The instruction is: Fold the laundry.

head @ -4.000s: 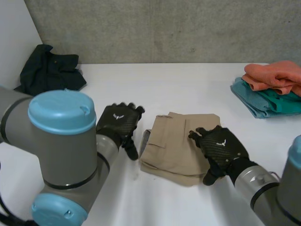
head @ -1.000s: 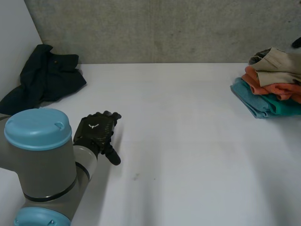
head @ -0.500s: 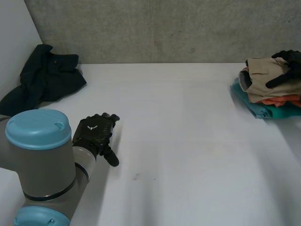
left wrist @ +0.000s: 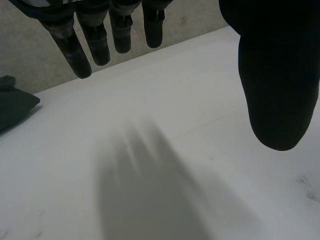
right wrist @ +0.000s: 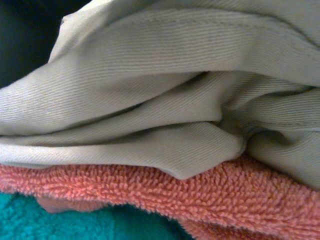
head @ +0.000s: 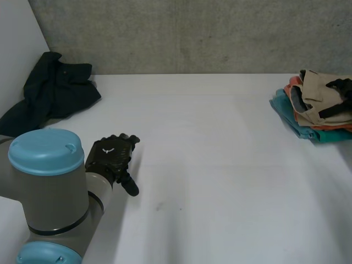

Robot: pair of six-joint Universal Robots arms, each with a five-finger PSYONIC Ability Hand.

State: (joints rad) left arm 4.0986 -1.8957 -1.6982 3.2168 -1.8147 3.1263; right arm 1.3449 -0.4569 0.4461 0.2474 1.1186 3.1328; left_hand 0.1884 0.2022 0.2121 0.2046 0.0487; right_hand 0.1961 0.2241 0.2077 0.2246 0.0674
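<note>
Presently my left hand [head: 110, 157] hovers over the desk's [head: 220, 165] front left, fingers [left wrist: 97, 45] straight and apart. My right hand [head: 342, 85] is on the beige trousers [head: 316, 91] at the right edge; whether it grips them I cannot tell.

The right hand [head: 343, 86] (resting on the beige garment [head: 313, 92]) is cut off by the edge.

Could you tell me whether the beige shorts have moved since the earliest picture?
Yes. The beige shorts went from the middle of the table to its right edge, onto the orange towel.
</note>
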